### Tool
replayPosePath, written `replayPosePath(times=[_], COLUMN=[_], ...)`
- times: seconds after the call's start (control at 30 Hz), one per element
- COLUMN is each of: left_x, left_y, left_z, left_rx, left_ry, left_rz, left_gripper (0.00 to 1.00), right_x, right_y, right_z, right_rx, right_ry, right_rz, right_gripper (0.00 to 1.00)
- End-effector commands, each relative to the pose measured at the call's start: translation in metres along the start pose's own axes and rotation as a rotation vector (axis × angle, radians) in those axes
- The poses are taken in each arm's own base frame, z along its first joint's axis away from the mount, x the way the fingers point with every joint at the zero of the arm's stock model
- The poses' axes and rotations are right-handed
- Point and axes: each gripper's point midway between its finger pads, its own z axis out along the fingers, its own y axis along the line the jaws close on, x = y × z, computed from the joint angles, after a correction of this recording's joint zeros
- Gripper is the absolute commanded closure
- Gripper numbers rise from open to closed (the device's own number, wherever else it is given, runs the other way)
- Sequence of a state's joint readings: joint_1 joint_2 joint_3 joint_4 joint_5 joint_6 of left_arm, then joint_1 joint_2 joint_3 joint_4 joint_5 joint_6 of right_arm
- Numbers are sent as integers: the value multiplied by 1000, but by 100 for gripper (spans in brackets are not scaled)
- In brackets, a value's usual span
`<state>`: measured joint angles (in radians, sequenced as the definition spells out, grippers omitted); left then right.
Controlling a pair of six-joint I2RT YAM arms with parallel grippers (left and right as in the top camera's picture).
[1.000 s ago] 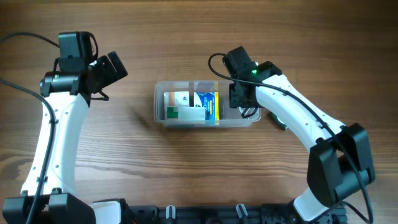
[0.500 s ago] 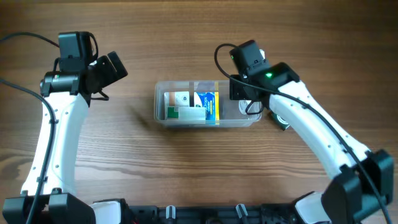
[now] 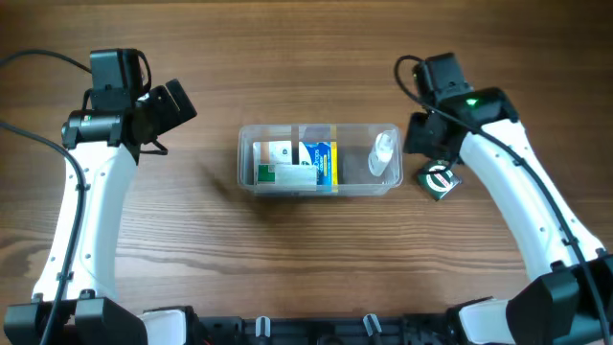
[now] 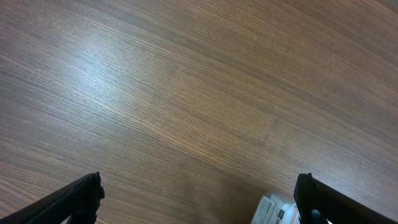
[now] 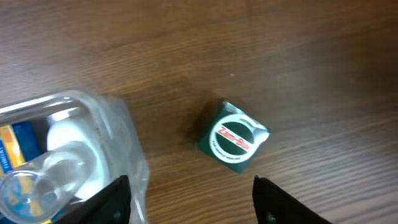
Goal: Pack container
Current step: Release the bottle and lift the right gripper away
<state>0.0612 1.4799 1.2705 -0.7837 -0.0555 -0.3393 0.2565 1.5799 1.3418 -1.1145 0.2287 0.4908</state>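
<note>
The clear plastic container (image 3: 251,137) lies in the middle of the table. It holds a white and green box (image 3: 280,163), a blue and yellow box (image 3: 320,161) and a small clear bottle (image 3: 383,153) at its right end. The right wrist view shows the container's right end (image 5: 121,134) with the bottle (image 5: 59,171). A small green box with a round white label (image 3: 439,178) lies on the table right of the container (image 5: 233,144). My right gripper (image 5: 194,205) is open and empty, above the table between container and green box. My left gripper (image 4: 198,199) is open and empty, far left of the container.
Bare wooden table (image 3: 306,259) lies all around. A corner of a white printed box (image 4: 273,211) shows at the bottom edge of the left wrist view.
My right gripper has lifted out of the container's right end and moved right, leaving the clear bottle inside. The green box is now uncovered. The left arm has not moved.
</note>
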Motion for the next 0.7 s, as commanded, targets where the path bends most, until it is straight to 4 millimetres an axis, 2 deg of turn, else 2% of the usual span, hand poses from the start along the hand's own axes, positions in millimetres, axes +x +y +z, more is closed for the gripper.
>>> replayPosePath(times=[0.0, 0.03, 0.17, 0.2, 0.27, 0.37, 0.67], left_x=[-3, -3, -3, -3, -3, -3, -3], left_y=[2, 2, 2, 2, 2, 2, 2], left_z=[-4, -4, -4, -4, -4, -4, -4], left_rx=[-2, -2, -2, -2, -2, -2, -2], left_ry=[-15, -16, -15, -15, -15, -16, -16], left_rz=[-17, -17, -17, -17, -17, -17, -17], left_gripper=[0, 0, 0, 0, 0, 0, 0], right_x=[-3, -1, 15, 18, 29, 39, 52], right_y=[1, 2, 5, 6, 8, 15, 41], right_z=[-9, -8, 6, 11, 24, 33, 49], right_rx=[-32, -37, -52, -55, -66, -107, -251], right_ry=[-11, -5, 50, 57, 82, 111, 141], right_rz=[3, -3, -10, -11, -15, -15, -15], right_gripper=[39, 43, 92, 96, 96, 96, 96])
